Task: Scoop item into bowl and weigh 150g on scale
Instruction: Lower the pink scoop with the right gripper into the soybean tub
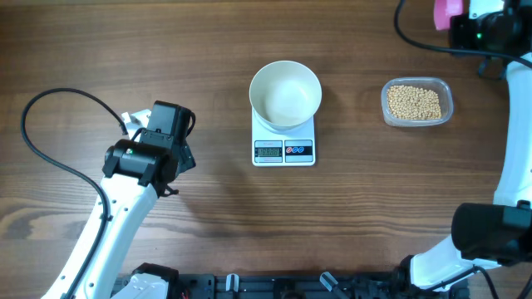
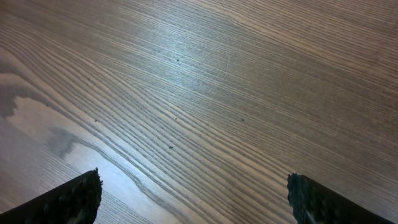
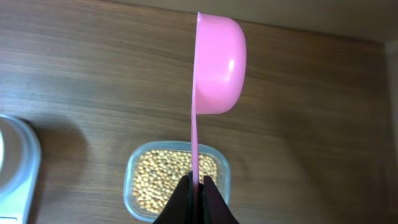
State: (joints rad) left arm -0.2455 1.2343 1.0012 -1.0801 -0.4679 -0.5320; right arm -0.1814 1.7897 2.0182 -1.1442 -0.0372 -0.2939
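A white bowl (image 1: 285, 93) stands on a small white digital scale (image 1: 283, 150) at the table's middle; I see nothing in the bowl. A clear tub of yellow beans (image 1: 416, 102) sits to its right, seen below the scoop in the right wrist view as the tub (image 3: 175, 180). My right gripper (image 3: 195, 184) is shut on the thin handle of a pink scoop (image 3: 217, 65), held on edge high above the tub; overhead only the scoop's pink tip (image 1: 446, 11) shows at the top right. My left gripper (image 2: 194, 194) hangs open over bare wood, left of the scale.
The scale's edge (image 3: 13, 168) shows at the left of the right wrist view. A black cable (image 1: 58, 124) loops out from the left arm's wrist and back over the arm. The right arm's white link (image 1: 515, 141) runs down the right edge.
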